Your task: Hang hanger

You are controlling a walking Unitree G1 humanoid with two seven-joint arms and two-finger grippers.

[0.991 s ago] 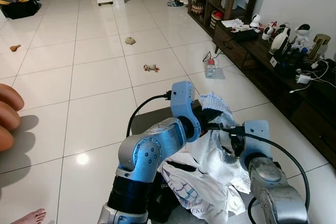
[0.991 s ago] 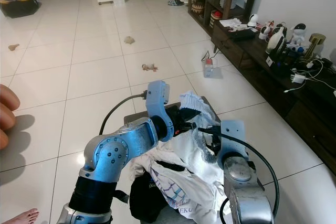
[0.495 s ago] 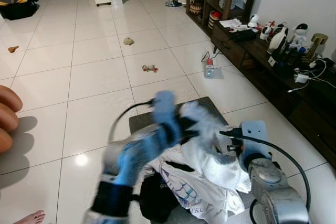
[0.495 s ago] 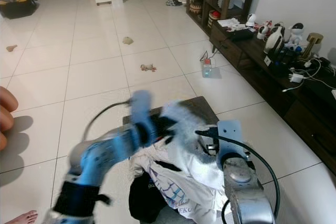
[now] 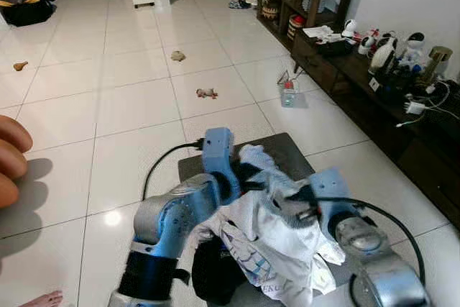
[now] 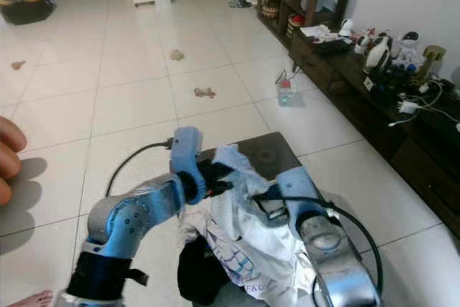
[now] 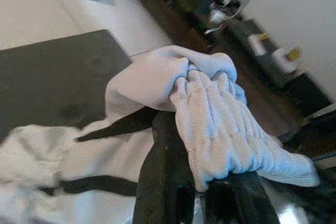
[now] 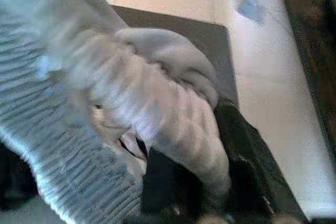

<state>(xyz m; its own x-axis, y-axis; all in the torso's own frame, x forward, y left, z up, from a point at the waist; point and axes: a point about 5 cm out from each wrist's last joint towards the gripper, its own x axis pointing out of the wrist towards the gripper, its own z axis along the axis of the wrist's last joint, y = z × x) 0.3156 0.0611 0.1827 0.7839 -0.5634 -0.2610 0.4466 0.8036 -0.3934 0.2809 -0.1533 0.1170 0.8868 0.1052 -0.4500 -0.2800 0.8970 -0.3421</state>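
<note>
- The tiled floor (image 5: 129, 98) spreads out ahead of me, and a dark sideboard (image 5: 374, 84) crowded with small things and cables runs along its right side.
- A dark mat (image 5: 287, 150) lies on the floor just ahead, with a heap of clothes (image 5: 269, 249) on its near part; I can make out no hanger in that heap.
- A pale ribbed garment (image 7: 220, 124) is lifted out of the heap, between my two arms.
- My left jaws (image 7: 197, 200) are pinching a bunched fold of that ribbed garment, my black fingers (image 7: 163, 182) pressed against the cloth.
- My right jaws (image 6: 262, 199) are deep in the same garment; blur and cloth hide them, so I cannot tell whether they are spread or gripping.
- Large rounded orange-brown lobes of some object show at the left edge, and a bare foot (image 5: 39, 298) stands on the floor near my left side.
</note>
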